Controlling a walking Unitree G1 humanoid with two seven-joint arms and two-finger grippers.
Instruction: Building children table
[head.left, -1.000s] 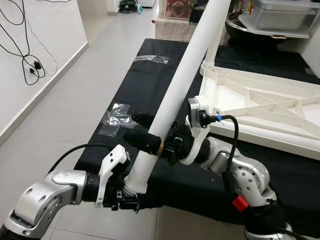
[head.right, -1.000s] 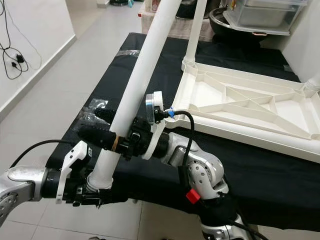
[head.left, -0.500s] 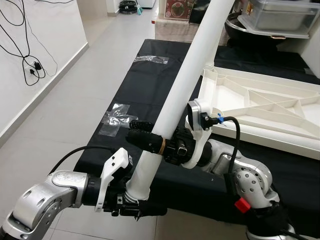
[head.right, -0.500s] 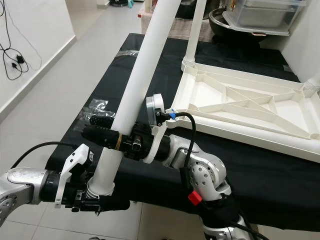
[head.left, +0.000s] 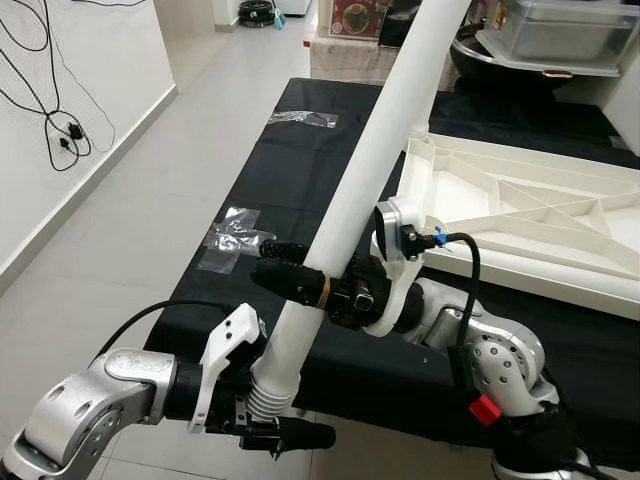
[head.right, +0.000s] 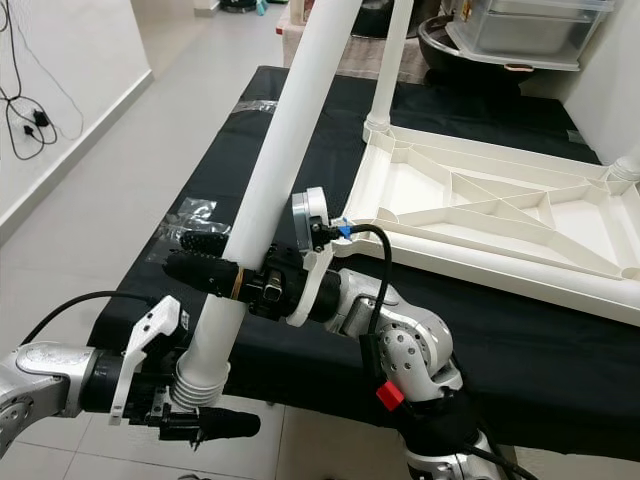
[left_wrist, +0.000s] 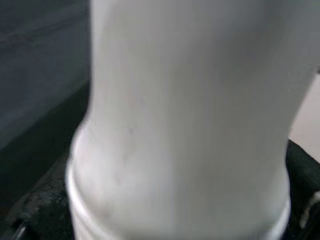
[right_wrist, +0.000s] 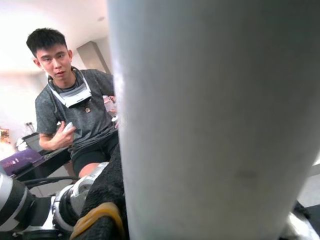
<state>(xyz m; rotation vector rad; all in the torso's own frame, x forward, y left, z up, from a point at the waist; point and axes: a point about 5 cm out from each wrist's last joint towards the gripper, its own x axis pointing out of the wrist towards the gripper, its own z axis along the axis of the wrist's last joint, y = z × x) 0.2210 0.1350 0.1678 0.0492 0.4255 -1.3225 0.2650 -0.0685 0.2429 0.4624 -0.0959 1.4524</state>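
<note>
White plastic fills the grip of the right gripper, its two black fingers clamped around the long table leg partway up the tube. Below it, the left gripper sits at the leg's ribbed, threaded lower end; whether its fingers pinch that end or merely lie beside it I cannot tell. The leg slants up and away over the black-draped bench, where the upturned white tabletop lies with one leg already standing in its far corner socket. A person sits watching in the right wrist view. The risk, as I judge it: a long tube held low can swing, striking the tabletop or cross-threading at the socket.
</note>
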